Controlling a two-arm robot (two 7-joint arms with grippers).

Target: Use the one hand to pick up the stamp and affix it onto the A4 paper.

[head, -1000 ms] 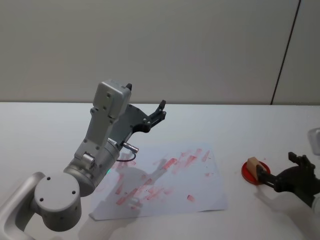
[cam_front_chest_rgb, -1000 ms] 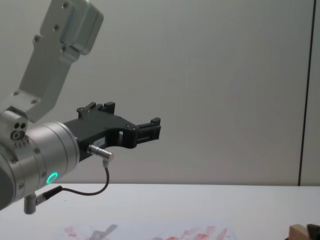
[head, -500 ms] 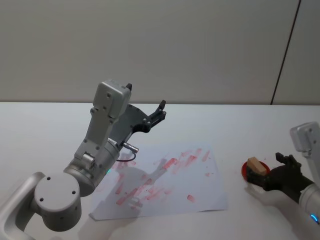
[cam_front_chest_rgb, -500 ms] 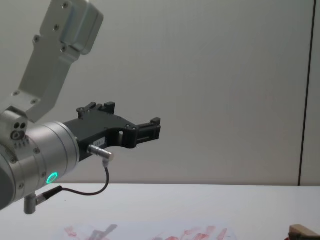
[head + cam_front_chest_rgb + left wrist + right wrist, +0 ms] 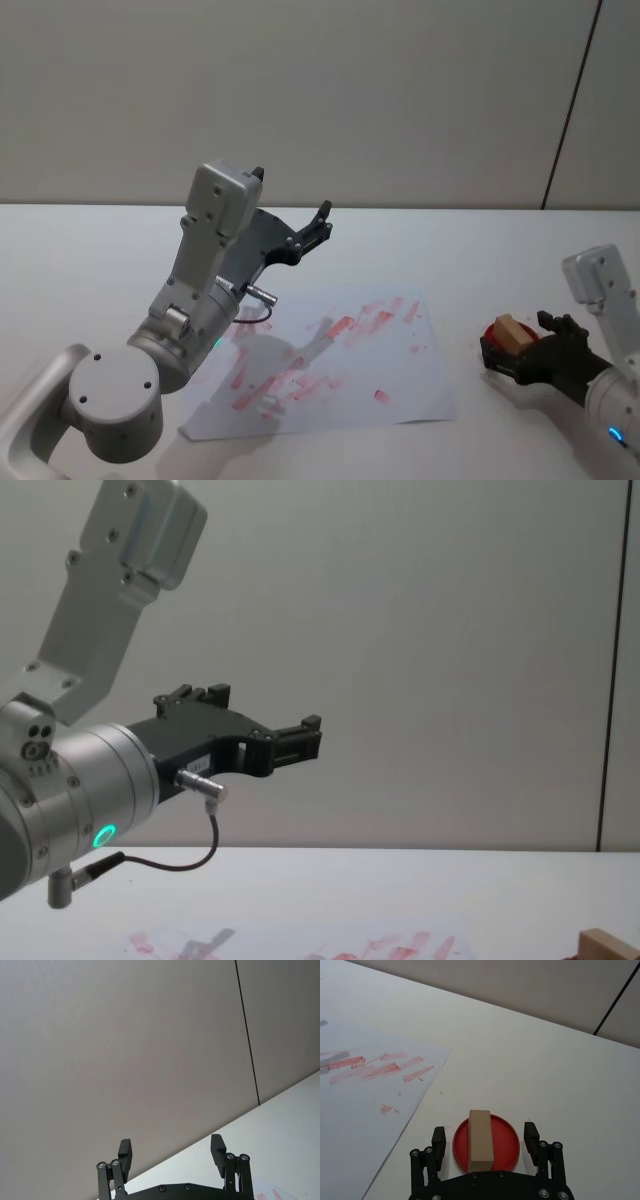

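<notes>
My right gripper [image 5: 484, 1132] is spread wide, straddling the stamp [image 5: 480, 1141] on the red ink pad [image 5: 509, 1141], long axis running straight out between the jaws (so I'd close across its narrow width). A4 paper [image 5: 365, 1105] lies just left; left gripper [image 5: 172, 1149] parked high, spread too.

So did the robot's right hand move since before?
Yes. The right gripper slid left, toward the A4 paper; its open fingers now straddle the red ink pad holding the stamp.

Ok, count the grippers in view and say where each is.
2. The left gripper, open, is raised on the left. The right gripper, open, flanks the stamp on the red ink pad, right of the A4 paper.
</notes>
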